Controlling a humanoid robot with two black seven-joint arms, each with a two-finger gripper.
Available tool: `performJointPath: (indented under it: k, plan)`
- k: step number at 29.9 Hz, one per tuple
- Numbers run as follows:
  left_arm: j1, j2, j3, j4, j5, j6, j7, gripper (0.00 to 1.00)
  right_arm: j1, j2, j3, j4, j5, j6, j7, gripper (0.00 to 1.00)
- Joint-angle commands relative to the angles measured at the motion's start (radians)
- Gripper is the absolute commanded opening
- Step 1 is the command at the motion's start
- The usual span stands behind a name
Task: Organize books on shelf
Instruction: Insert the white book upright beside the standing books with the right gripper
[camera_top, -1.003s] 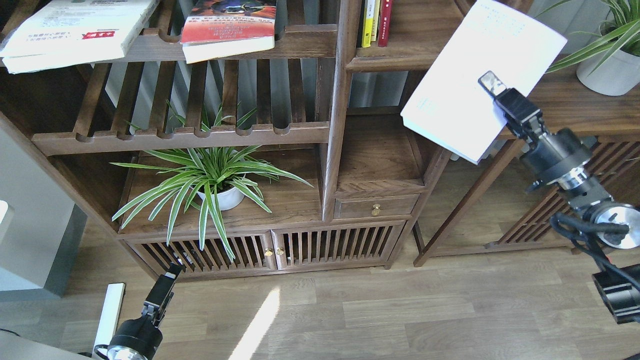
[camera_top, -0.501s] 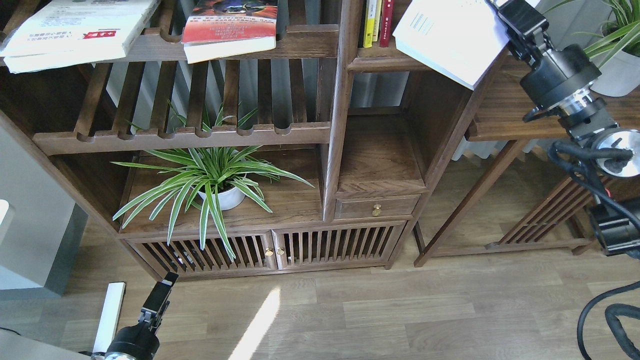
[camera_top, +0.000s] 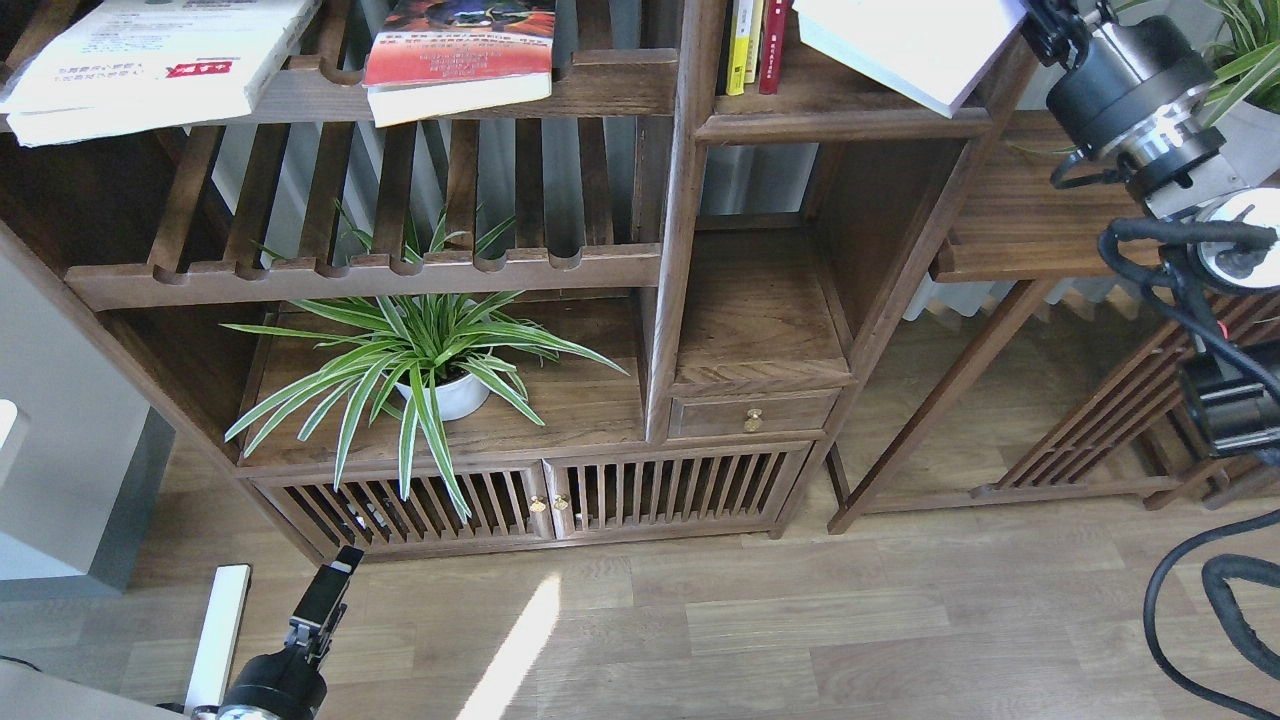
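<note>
My right gripper is at the top right edge, its fingertips cut off by the frame, shut on the thin pale book. That book hangs tilted over the shelf, its lower corner past the board's front edge. Slim yellow and red books stand at the compartment's left side. A large white book with red characters and a red-orange book lie on the slatted rack at upper left. My left gripper is low at the bottom left, seen edge-on, far from every book.
A striped spider plant in a white pot fills the lower left bay. Beneath the shelf are an open cubby and a small drawer. A dark side table with another potted plant stands right. Black cables loop at right.
My right gripper has carried the pale book up, from in front of the side table to over the shelf compartment. The left arm has hardly moved.
</note>
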Motion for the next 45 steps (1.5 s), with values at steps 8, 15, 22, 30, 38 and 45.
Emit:
performJointPath:
  k: [8, 15, 22, 30, 38, 45]
  plan:
    - [0.0, 0.002, -0.002, 0.003, -0.001, 0.0, -0.002, 0.99, 0.076, -0.009, -0.072, -0.031, -0.08, -0.002, -0.032, 0.02]
    - [0.0, 0.003, -0.002, 0.003, -0.001, 0.0, -0.002, 0.99, 0.128, -0.002, -0.074, -0.097, -0.173, -0.002, -0.09, 0.01]
    - [-0.001, 0.003, -0.002, 0.002, -0.001, 0.0, -0.002, 0.99, 0.202, 0.001, -0.105, -0.159, -0.248, -0.002, -0.1, 0.01]
    - [-0.001, 0.006, -0.002, 0.002, -0.001, 0.0, -0.002, 0.99, 0.263, 0.012, -0.106, -0.214, -0.394, 0.001, -0.089, 0.0]
    - [0.002, 0.006, -0.002, 0.002, -0.003, 0.0, -0.002, 0.99, 0.312, 0.05, -0.097, -0.258, -0.526, -0.002, -0.051, 0.0]
    - [0.008, 0.006, 0.0, 0.0, -0.003, 0.0, -0.002, 0.99, 0.338, 0.06, -0.092, -0.303, -0.6, -0.003, 0.001, 0.0]
